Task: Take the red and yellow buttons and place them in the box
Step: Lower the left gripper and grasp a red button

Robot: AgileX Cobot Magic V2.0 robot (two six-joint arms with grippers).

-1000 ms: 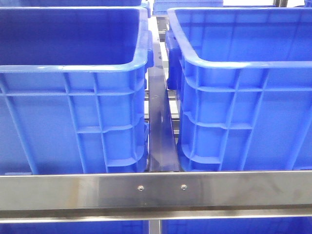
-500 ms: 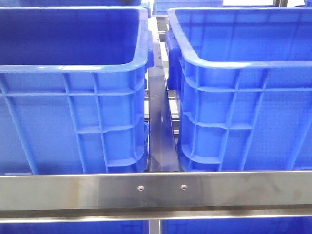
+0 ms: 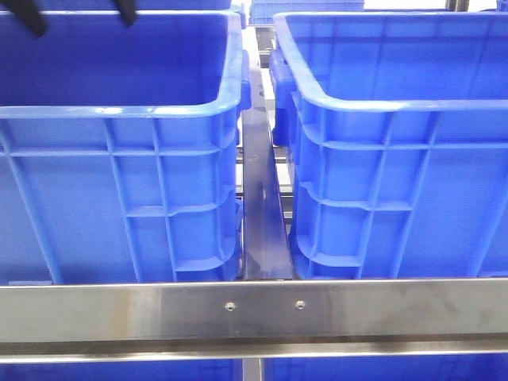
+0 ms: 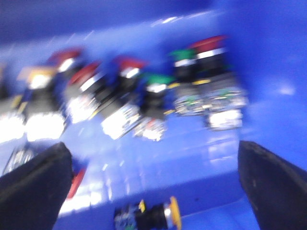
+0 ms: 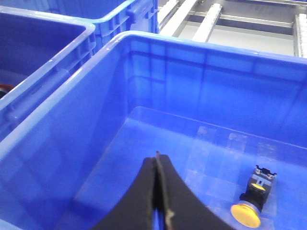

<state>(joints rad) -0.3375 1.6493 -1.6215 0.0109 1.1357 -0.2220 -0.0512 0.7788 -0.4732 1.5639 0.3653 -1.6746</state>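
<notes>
My left gripper (image 3: 77,12) shows as two black fingertips spread wide apart at the top of the left blue bin (image 3: 119,111). In the left wrist view, which is blurred, the left gripper (image 4: 153,191) is open and empty over the bin floor. A row of several buttons lies along the bin wall, with red caps (image 4: 208,45) and green caps (image 4: 156,79). A yellow button (image 4: 158,215) lies between the fingers. My right gripper (image 5: 157,160) is shut and empty above the right blue bin (image 5: 192,48), where one yellow button (image 5: 252,201) lies on the floor.
The right bin (image 3: 381,103) stands beside the left one with a narrow metal strip (image 3: 258,198) between them. A steel rail (image 3: 254,309) crosses in front. Conveyor rollers (image 5: 206,24) lie beyond the right bin. A red piece (image 4: 76,182) lies by the left finger.
The left gripper's two fingertips have come into the front view at the top of the left bin. The bins have not moved.
</notes>
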